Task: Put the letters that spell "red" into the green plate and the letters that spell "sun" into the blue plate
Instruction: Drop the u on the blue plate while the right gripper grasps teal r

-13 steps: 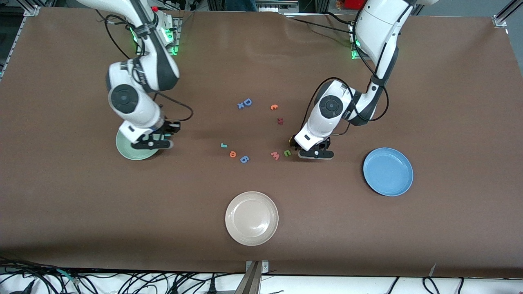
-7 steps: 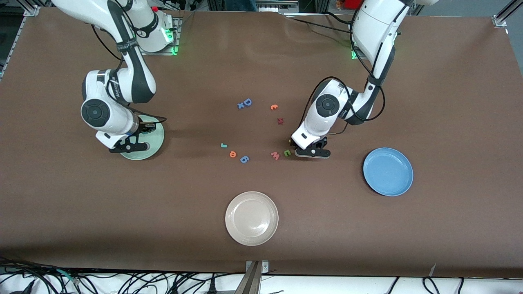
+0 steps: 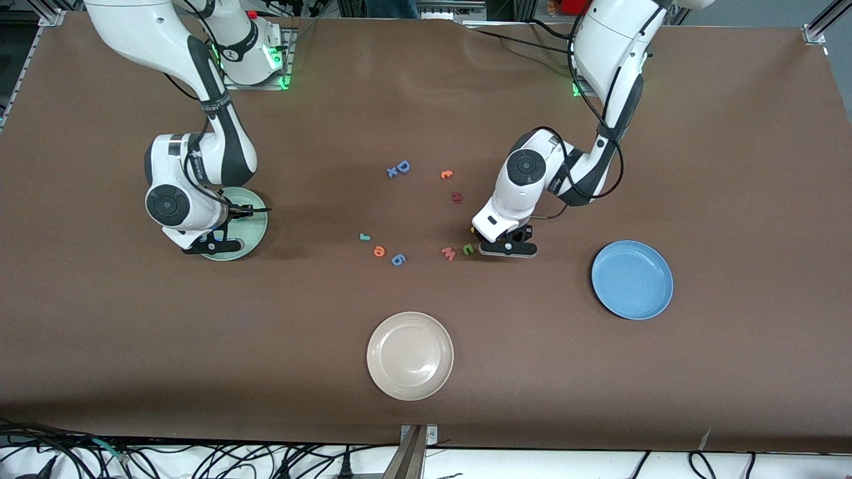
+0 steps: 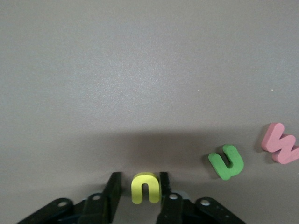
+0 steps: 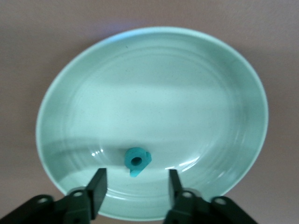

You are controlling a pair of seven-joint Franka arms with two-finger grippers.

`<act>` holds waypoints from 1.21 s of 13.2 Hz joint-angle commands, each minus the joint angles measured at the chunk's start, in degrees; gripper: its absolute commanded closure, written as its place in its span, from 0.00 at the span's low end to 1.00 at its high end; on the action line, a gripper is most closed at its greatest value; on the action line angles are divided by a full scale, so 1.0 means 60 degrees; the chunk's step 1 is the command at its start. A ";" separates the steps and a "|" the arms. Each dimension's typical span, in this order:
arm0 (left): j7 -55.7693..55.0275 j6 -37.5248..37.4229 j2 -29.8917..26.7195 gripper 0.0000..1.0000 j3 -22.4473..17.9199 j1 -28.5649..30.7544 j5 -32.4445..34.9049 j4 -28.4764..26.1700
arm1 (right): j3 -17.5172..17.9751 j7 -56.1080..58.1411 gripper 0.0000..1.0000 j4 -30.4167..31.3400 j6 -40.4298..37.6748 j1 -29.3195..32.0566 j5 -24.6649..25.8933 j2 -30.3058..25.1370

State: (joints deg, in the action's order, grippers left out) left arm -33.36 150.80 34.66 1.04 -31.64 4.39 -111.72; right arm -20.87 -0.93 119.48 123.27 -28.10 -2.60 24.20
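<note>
left gripper (image 4: pixel 145 198): jaws closing around yellow "u" (image 4: pixel 145 188) | right gripper (image 5: pixel 135 189): jaws apart over green plate (image 5: pixel 224 93), teal "d" (image 5: pixel 137 160) inside

High front camera faces the arms; wrist cameras (close) look down.

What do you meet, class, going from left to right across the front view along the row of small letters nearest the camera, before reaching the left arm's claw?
Teal "r" → orange "e" → periwinkle "6"-like letter → pink "w" → green "n".
</note>
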 commanded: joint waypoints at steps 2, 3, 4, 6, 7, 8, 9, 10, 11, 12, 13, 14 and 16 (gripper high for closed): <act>-0.0534 0.0047 0.0098 0.80 -0.0115 -0.0132 0.0294 0.0148 | 0.0123 -0.0093 0.00 -0.0138 -0.0666 -0.0033 -0.0546 -0.0808; -0.0578 0.0047 0.0098 0.84 -0.0100 -0.0132 0.0294 0.0148 | 0.0153 -0.0224 0.00 -0.0211 -0.0710 -0.0048 -0.0781 -0.0883; -0.0593 0.0018 0.0098 0.88 -0.0100 -0.0132 0.0280 0.0162 | 0.0385 -0.0283 0.00 -0.0241 -0.0696 -0.0048 -0.0913 -0.1058; -0.0608 -0.0026 0.0055 0.95 -0.0086 -0.0059 0.0192 0.0192 | 0.0868 -0.1143 0.00 -0.0372 -0.0682 -0.0048 -0.0944 -0.1103; -0.0579 -0.0114 -0.0004 0.97 -0.0086 0.0028 0.0192 0.0279 | 0.1132 -0.1525 0.00 -0.0402 -0.0580 -0.0048 -0.0944 -0.1103; -0.0535 -0.0578 -0.0062 0.98 -0.0086 0.0131 0.0192 0.0483 | 0.1453 -0.2008 0.00 -0.0518 -0.0492 -0.0048 -0.0944 -0.1103; -0.0477 -0.1381 -0.0063 0.99 -0.0086 0.0248 0.0177 0.0934 | 0.1819 -0.2709 0.00 -0.0577 -0.0230 -0.0048 -0.0944 -0.1074; -0.0403 -0.2331 -0.0063 0.99 -0.0071 0.0423 0.0221 0.1533 | 0.2142 -0.3136 0.00 -0.0534 0.0367 -0.0048 -0.0959 -0.0958; -0.0055 -0.3225 -0.0048 0.99 -0.0057 0.0642 0.0149 0.2090 | 0.2435 -0.3155 0.00 -0.0505 0.1040 -0.0048 -0.0944 -0.0783; 0.0529 -0.3800 -0.0048 0.99 -0.0042 0.0920 0.0017 0.2458 | 0.2815 -0.3257 0.00 -0.0505 0.1554 -0.0048 -0.0959 -0.0651; 0.1129 -0.4270 -0.0063 0.99 -0.0042 0.1213 -0.0259 0.2752 | 0.2993 -0.3272 0.00 -0.0505 0.2125 -0.0063 -0.0973 -0.0475; 0.1715 -0.4565 -0.0063 0.99 -0.0042 0.1506 -0.0320 0.2944 | 0.3154 -0.3417 0.00 -0.0505 0.2580 -0.0121 -0.0959 -0.0329; 0.2930 -0.4816 -0.0077 0.99 -0.0027 0.2266 -0.0350 0.2975 | 0.3200 -0.3507 0.01 -0.0534 0.3401 -0.0442 -0.0959 0.0051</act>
State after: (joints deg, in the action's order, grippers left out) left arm -23.04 123.84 34.16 0.23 -21.77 3.86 -94.54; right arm -1.84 -21.48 116.57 139.86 -29.46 -7.41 22.61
